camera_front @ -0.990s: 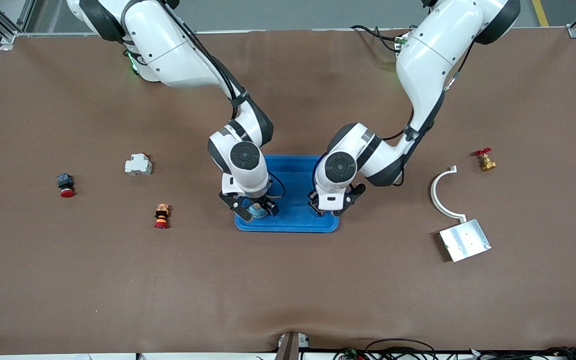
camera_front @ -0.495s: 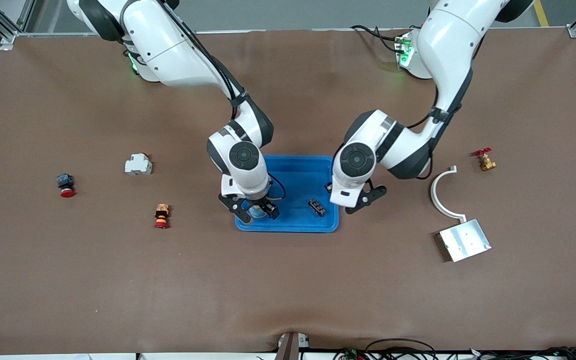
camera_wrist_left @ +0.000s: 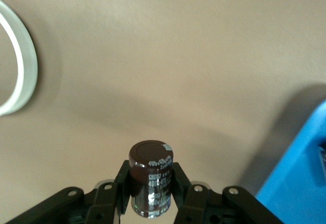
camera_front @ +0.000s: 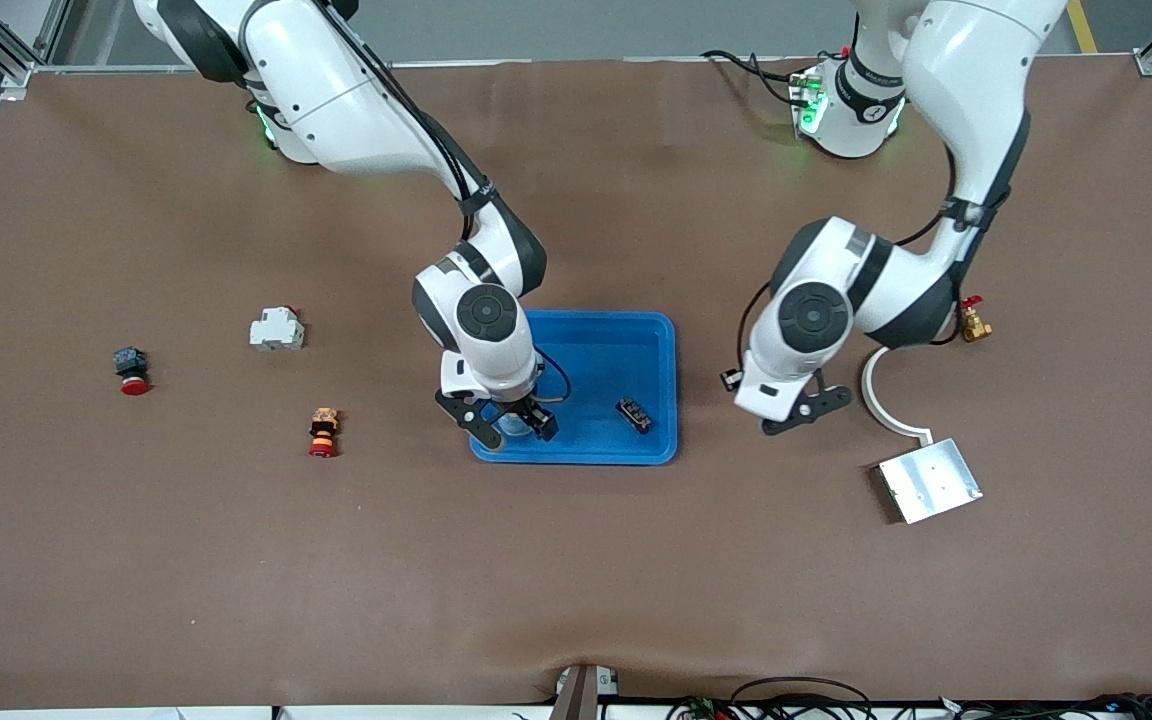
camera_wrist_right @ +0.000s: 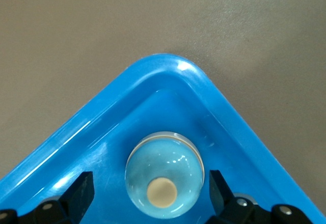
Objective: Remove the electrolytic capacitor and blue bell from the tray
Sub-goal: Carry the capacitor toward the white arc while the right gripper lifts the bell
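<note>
The capacitor (camera_wrist_left: 150, 178) is out of the tray (camera_front: 596, 350): the left gripper (camera_front: 796, 408) is clamped on it and has carried it off the tray's end to hang over bare table, beside the white curved bracket (camera_front: 886, 395) and the metal plate (camera_front: 929, 480). A second ago that gripper was down inside the tray. One of the two removals is therefore nearly done, with only the set-down left.

The bell (camera_wrist_right: 164, 175) sits in the tray's corner nearest the camera, toward the right arm's end. The right gripper (camera_front: 506, 420) hangs low over it, fingers spread wide on either side, not yet closed. It has barely moved.

A small dark part (camera_front: 634, 413) lies in the tray too.
</note>
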Controlling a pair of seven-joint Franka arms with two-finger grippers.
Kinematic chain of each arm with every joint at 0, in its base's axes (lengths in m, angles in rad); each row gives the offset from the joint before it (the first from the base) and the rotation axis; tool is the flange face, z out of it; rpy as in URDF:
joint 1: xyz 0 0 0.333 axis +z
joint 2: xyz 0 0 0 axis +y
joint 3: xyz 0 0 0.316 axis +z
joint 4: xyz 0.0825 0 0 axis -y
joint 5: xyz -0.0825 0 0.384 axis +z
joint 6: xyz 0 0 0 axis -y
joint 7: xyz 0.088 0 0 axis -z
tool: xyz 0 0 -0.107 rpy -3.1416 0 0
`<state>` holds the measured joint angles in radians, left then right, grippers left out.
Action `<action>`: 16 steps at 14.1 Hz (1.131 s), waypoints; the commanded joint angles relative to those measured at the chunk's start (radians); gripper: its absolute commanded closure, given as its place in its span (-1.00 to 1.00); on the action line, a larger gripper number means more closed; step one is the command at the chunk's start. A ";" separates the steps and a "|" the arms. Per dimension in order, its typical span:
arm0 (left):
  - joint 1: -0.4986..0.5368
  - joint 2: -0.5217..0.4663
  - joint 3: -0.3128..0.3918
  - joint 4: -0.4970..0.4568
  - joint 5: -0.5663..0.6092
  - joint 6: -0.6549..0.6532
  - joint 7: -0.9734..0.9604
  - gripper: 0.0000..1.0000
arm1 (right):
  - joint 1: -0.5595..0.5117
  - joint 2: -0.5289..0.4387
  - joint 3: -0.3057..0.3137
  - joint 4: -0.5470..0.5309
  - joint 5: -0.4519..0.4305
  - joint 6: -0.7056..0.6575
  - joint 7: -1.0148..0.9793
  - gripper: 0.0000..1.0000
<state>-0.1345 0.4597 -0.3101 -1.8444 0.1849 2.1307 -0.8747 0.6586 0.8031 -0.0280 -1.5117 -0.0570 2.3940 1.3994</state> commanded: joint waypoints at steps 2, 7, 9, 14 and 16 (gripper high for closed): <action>0.094 -0.090 -0.014 -0.148 0.019 0.061 0.134 1.00 | -0.005 0.022 0.003 0.028 -0.041 -0.012 -0.008 -1.00; 0.240 -0.142 -0.014 -0.249 0.019 0.103 0.360 1.00 | -0.007 0.027 0.003 0.028 -0.044 -0.012 -0.010 -1.00; 0.307 -0.139 -0.014 -0.256 0.019 0.103 0.492 1.00 | -0.013 0.024 0.003 0.030 -0.032 -0.013 -0.010 -0.25; 0.414 -0.104 -0.006 -0.240 0.047 0.130 0.657 1.00 | -0.014 0.024 0.005 0.030 -0.024 -0.013 -0.007 1.00; 0.443 -0.061 -0.007 -0.230 0.141 0.173 0.658 1.00 | -0.014 0.022 0.007 0.040 -0.024 -0.035 -0.008 1.00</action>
<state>0.2889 0.3666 -0.3083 -2.0736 0.2513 2.2595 -0.2202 0.6526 0.8154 -0.0298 -1.5021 -0.0833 2.3910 1.3962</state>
